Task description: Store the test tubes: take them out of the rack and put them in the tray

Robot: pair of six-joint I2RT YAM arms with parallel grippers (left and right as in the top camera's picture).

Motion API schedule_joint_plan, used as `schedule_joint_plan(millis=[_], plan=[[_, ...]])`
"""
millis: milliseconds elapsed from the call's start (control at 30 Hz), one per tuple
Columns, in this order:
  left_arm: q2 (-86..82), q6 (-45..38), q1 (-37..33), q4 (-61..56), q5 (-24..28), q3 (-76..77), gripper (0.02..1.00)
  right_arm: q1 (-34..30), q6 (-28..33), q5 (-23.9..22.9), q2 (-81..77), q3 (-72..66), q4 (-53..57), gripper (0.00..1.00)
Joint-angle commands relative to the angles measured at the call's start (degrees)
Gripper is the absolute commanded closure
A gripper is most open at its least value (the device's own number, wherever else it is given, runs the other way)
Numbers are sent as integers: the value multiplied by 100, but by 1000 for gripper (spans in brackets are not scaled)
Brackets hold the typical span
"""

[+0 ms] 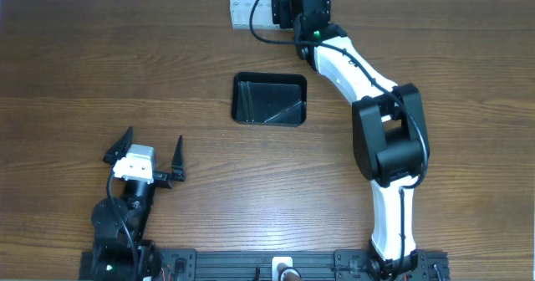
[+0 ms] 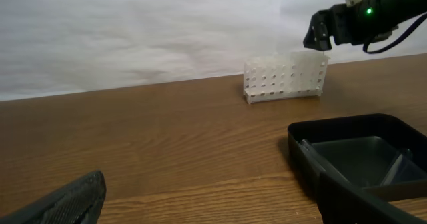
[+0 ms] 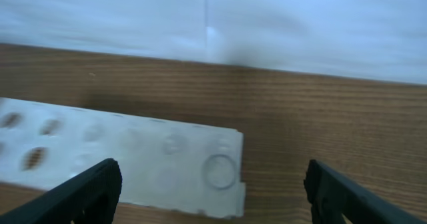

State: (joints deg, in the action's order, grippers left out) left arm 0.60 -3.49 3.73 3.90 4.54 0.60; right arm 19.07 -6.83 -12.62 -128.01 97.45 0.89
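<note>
The white test tube rack [image 1: 249, 10] stands at the table's far edge. My right gripper [image 1: 282, 12] hovers over its right end. In the right wrist view that gripper [image 3: 213, 201] is open, its fingers [image 3: 83, 191] spread wide over the rack's top [image 3: 133, 161], where the rim of one clear tube [image 3: 219, 171] shows in the end hole. The black tray [image 1: 237, 105] lies mid-table with clear tubes [image 1: 282, 110] in it. My left gripper [image 1: 153, 154] is open and empty near the front left. Its wrist view shows the rack [image 2: 285, 79] and the tray [image 2: 301, 139].
Bare wooden table lies between the tray and the rack and all around my left gripper. A white wall backs the table's far edge. The right arm [image 1: 384, 130] stretches from the front right up to the rack.
</note>
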Motion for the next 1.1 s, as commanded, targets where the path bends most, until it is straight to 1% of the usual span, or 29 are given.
schedule_joint_plan(millis=[33, 100, 200, 300, 333, 533, 567, 700, 900, 967, 1100], plan=[[-26, -59, -31, 17, 57, -26, 18, -114, -11, -76, -149, 4, -201, 143], [-26, -59, -31, 17, 57, -26, 18, -142, -83, -76, -210, 4, -256, 161], [-26, -59, -31, 17, 57, -26, 18, -140, -81, -76, -258, 4, -291, 218], [-26, -59, -31, 17, 57, -26, 20, -116, -81, -74, -262, 4, -361, 305], [-26, -59, -31, 17, 57, -26, 18, -107, -81, -74, -262, 4, -391, 321], [-26, -59, -31, 17, 57, -26, 18, -59, -83, -28, -262, 4, -496, 538], [-26, -59, -31, 17, 57, -26, 20, -46, -81, -24, -262, 4, -496, 555], [-26, -59, -31, 17, 57, -26, 20, -11, -83, 98, -264, 4, -522, 568], [-26, -59, -31, 17, 57, -26, 18, 15, -85, 129, -264, 4, -542, 586], [-26, -59, -31, 17, 57, -26, 20, 15, -87, 221, -286, 4, -544, 599], [-26, -59, -31, 17, 57, -26, 18, 15, -129, 225, -354, 4, -595, 625]])
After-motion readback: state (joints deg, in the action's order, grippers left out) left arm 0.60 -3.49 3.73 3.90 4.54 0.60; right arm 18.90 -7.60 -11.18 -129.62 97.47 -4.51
